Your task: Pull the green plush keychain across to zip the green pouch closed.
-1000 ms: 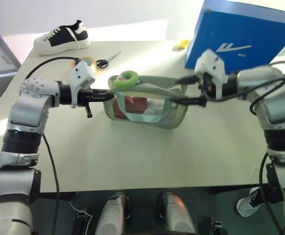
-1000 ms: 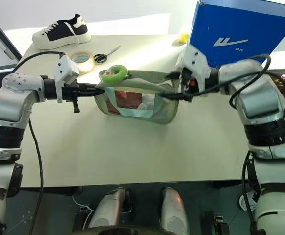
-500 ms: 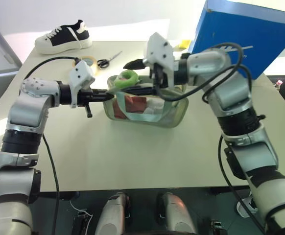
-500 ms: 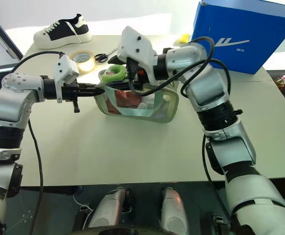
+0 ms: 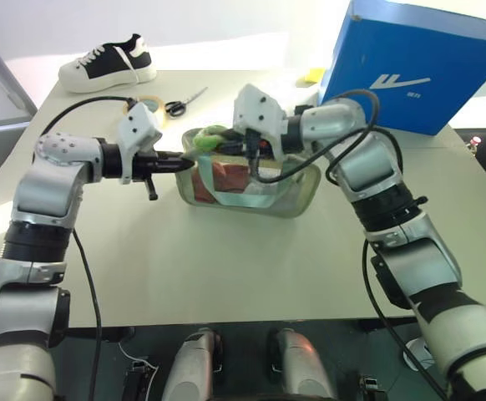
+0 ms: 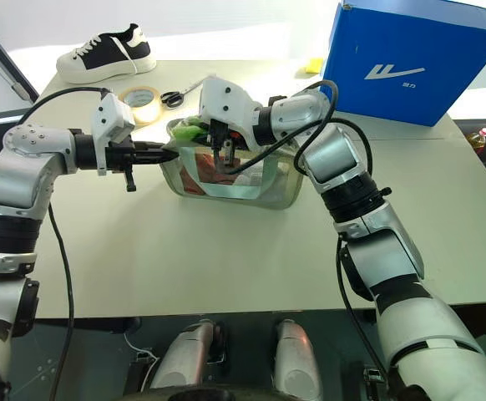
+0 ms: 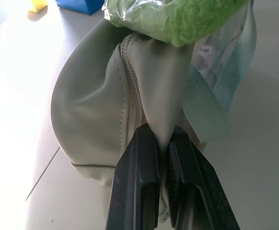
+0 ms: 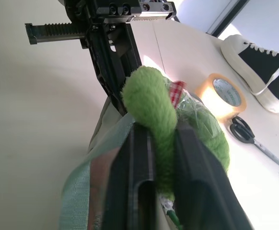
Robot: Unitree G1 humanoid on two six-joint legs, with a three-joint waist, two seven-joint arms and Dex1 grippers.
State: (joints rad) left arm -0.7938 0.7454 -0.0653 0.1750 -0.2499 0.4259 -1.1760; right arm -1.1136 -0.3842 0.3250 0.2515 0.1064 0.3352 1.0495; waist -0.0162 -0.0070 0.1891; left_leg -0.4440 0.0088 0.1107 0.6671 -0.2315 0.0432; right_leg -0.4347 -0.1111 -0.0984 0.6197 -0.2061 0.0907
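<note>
1. Clamping the end seam of the pale sage-green fabric pouch with clear window panels [image 5: 251, 180], the left end effector [image 5: 179, 164] is pinching a fold of fabric between its two black fingers [image 7: 139, 182], and in the left wrist view that fold is standing up tightly between them; this is anchoring the pouch at its left end.
2. Sitting on the pale desk [image 5: 226, 267] between the two arms, the pouch is resting upright with red and light-coloured contents showing through its window.
3. Gripping the bright lime-green fuzzy plush keychain [image 8: 154, 112], the right end effector [image 8: 154, 158] is clenched on the fuzzy strand; the keychain is lying at the pouch's top left corner, just beside the left end effector.
4. Judging progress: both holds are looking secure, yet the keychain is sitting at the starting end of the zipper, so the pull across to the pouch's right end is appearing not yet done and the top is probably unzipped.
</note>
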